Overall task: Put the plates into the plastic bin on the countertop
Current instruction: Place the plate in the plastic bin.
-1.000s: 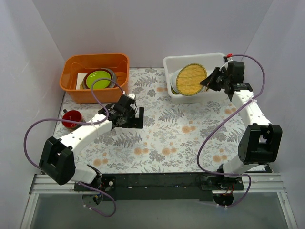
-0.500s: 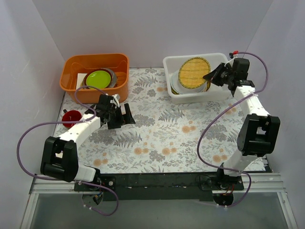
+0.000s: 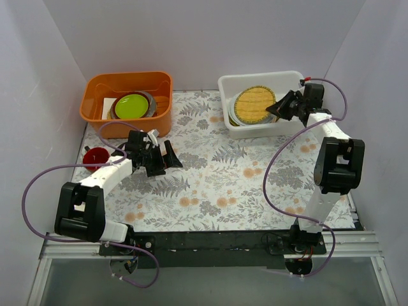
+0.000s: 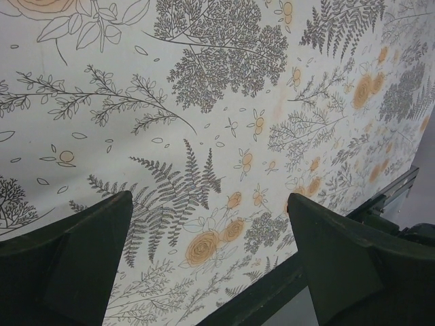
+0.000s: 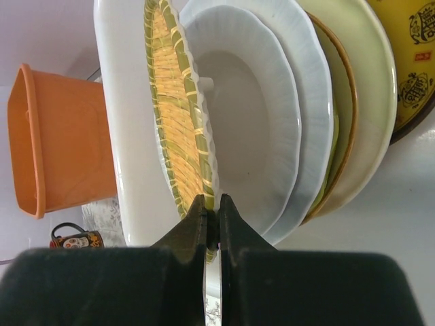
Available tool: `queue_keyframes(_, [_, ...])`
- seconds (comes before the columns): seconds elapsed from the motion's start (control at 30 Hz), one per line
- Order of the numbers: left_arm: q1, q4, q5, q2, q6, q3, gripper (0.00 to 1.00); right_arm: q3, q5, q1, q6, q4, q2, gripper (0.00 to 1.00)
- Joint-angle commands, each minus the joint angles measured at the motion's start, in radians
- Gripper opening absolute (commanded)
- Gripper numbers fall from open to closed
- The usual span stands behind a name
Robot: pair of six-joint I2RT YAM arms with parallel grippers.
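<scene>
The top view looks down from high above and behind the arm bases and takes in the whole countertop (image 3: 242,178), from near edge to far wall. The left wrist camera hangs close over the fern print, with the metal rail (image 4: 394,197) of the near edge just inside its view. The right wrist camera sits very near the woven plate (image 5: 178,115) at the plastic bin (image 5: 126,102) and faces left, so it shares the orange tub (image 5: 64,136) and red mug (image 5: 75,239) with the top view.
</scene>
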Motion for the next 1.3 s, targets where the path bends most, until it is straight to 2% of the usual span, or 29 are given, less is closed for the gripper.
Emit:
queue_keyframes(0.0, [0.004, 0.029, 0.023, -0.021, -0.006, -0.02, 0.98, 0.01, -0.058, -0.001, 0.043, 0.133, 0.009, 0.01])
queue_keyframes(0.6, [0.004, 0.028, -0.005, -0.069, 0.001, -0.057, 0.98, -0.02, -0.075, 0.001, 0.042, 0.12, 0.073, 0.04])
queue_keyframes(0.87, [0.006, 0.023, -0.005, -0.103, 0.007, -0.074, 0.98, -0.033, -0.062, 0.001, 0.017, 0.086, 0.083, 0.16])
queue_keyframes(1.0, [0.004, 0.017, -0.003, -0.113, 0.007, -0.07, 0.98, -0.045, -0.04, 0.001, -0.003, 0.069, 0.073, 0.3])
queue_keyframes(1.27, [0.004, 0.005, -0.003, -0.136, 0.01, -0.072, 0.98, -0.056, 0.024, -0.001, -0.038, 0.009, 0.033, 0.48])
